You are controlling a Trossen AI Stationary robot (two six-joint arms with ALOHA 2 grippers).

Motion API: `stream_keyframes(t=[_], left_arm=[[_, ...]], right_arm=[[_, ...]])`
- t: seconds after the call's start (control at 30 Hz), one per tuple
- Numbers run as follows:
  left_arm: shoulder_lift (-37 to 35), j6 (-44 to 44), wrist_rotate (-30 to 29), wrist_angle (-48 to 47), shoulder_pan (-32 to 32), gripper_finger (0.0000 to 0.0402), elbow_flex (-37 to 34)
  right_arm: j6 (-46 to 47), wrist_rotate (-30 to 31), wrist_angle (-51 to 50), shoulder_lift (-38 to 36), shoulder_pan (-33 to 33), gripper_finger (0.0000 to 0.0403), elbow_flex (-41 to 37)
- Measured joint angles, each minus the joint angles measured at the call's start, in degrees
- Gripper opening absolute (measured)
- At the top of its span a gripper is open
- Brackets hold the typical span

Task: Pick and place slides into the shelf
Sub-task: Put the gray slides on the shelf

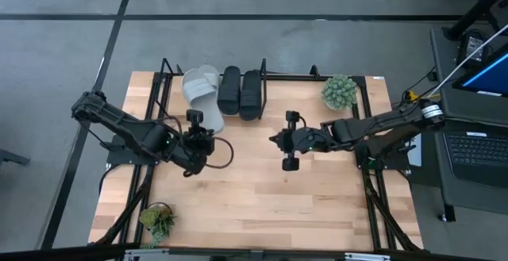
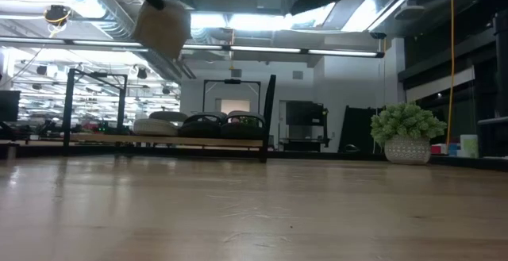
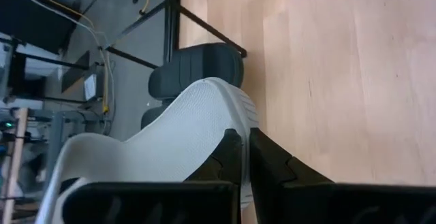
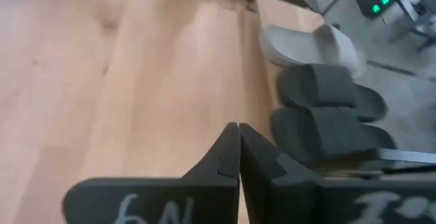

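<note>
My left gripper [image 1: 205, 128] [image 3: 244, 157] is shut on a pale grey slide [image 1: 206, 102] [image 3: 170, 129], which shows high above the table in the low view [image 2: 163, 24], near the shelf's front. The shelf [image 1: 167, 94] [image 2: 87, 139] stands at the table's far edge. On its board rest the other pale grey slide [image 2: 155, 124] [image 4: 310, 43] and two black slides [image 1: 230, 90] [image 1: 251, 94] [image 4: 327, 88], side by side. My right gripper [image 1: 275, 140] [image 4: 239, 149] is shut and empty, hovering right of the shelf over the table's middle. My left gripper pinches the rim of the pale slide's sole [image 3: 231, 125] at one end between its two fingers [image 3: 228, 157]. The slide reaches away from the fingers toward the shelf, its strap [image 3: 82, 159] off to one side. It is lifted clear of the table.
A small potted plant [image 1: 340, 92] [image 2: 407, 132] stands at the far right, another plant [image 1: 159, 218] at the near left corner. The shelf's black rods [image 3: 204, 26] [image 2: 268, 118] frame its right end. Bare wooden tabletop [image 1: 262, 197] lies between the arms and the near edge.
</note>
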Motion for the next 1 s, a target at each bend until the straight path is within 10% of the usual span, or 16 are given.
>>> stream_keyframes(t=[0.43,1.0], left_arm=[[-9.6,3.4,5.1,3.7,4.4,0.0002,-13.6],[-20.5,11.7,11.0,5.0,12.3,0.0002,-21.5]], right_arm=[[0.1,-6.9,28.1,-8.6,0.0,0.0004,-23.3],[-0.4,-6.9,30.6,-8.6,-0.1,0.0006,-24.4]])
